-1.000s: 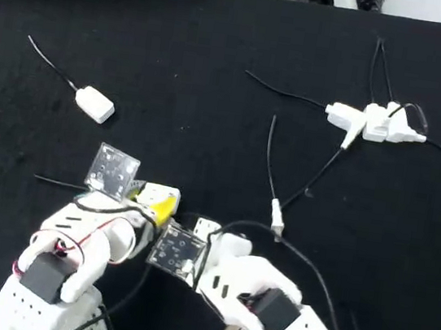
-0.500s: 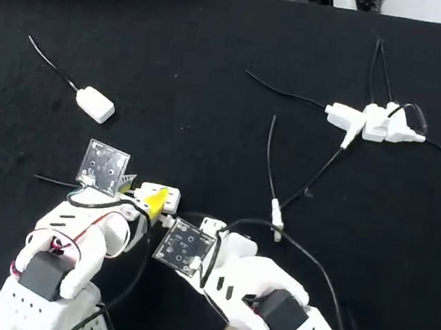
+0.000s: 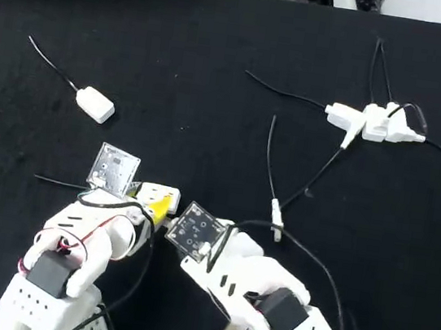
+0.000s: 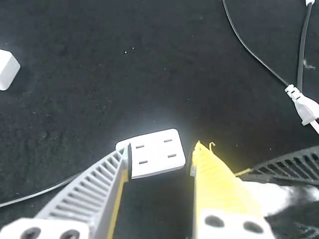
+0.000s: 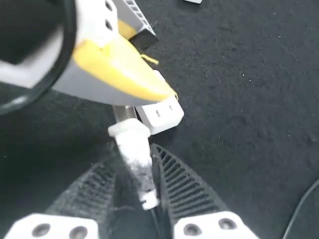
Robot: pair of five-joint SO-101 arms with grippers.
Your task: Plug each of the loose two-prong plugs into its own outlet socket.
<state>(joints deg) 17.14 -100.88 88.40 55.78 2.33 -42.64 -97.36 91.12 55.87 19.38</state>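
My right claw [image 5: 135, 153] is clamped on the plug [image 5: 130, 134]. It grips the plug's body, with the prongs [image 5: 121, 112] sticking out ahead, just beside the outlet [image 5: 162, 115]. My left claw [image 4: 160, 147] is drawn in around that outlet, its grey finger [image 4: 99, 181] against one side and its yellow finger [image 4: 214, 179] close on the other. I read this as a hold keeping the outlet clear of the surface [image 3: 218, 66], at about 7 o'clock in the high view.

The prongs look to me to be aimed at the outlet's edge under the yellow finger, not at its slotted face. I would therefore:
- keep the left claw firm;
- back the plug off a touch;
- swing it until both prongs are square to one pair of slots;
- push straight along the prongs, slowly.

If the plug goes in skewed, I expect the outlet to twist out of the hold, or the plug to slip in my grip.

Farther out:
- a spare plug [image 3: 277, 218] on its cable, toward 4 o'clock;
- a small white block [image 3: 95, 104], at 10 o'clock;
- a white adapter cluster [image 3: 378, 121], at 2 o'clock.
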